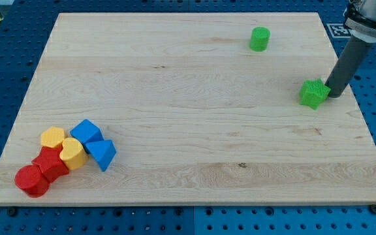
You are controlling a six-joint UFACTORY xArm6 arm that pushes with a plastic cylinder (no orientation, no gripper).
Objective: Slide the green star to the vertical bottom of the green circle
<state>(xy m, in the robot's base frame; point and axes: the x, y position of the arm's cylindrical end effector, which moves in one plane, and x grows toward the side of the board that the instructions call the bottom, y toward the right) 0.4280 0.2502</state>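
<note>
The green star-shaped block (314, 93), small and plastic-looking, sits near the view's right edge of the pale wooden bench (175, 98), a little above mid-height, and my tip (332, 95) stands right against its right-hand side, touching or all but touching. There is no pincer on this arm, only the dark rod, so nothing opens or closes; the block can only be shoved. I judge it light, stiff and quick to slide on the smooth wood, and its points could make it spin if pressed off-centre, so contact should be square through its middle. The green round cylinder block (260, 39) lies up and to the view's left of the star, well apart, near the top edge; the star rests lower than it but off to the right, so a leftward push looks needed. Far away at the bottom-left corner huddle a red cylinder (31, 181), another red block (51, 163) of unclear shape, a yellow heart, a yellow hexagon, a blue triangle and another blue block of unclear shape, packed touching so their outlines blur together. The rod's upper part is cut off by the frame, and the star's outline is small but reads clearly.
</note>
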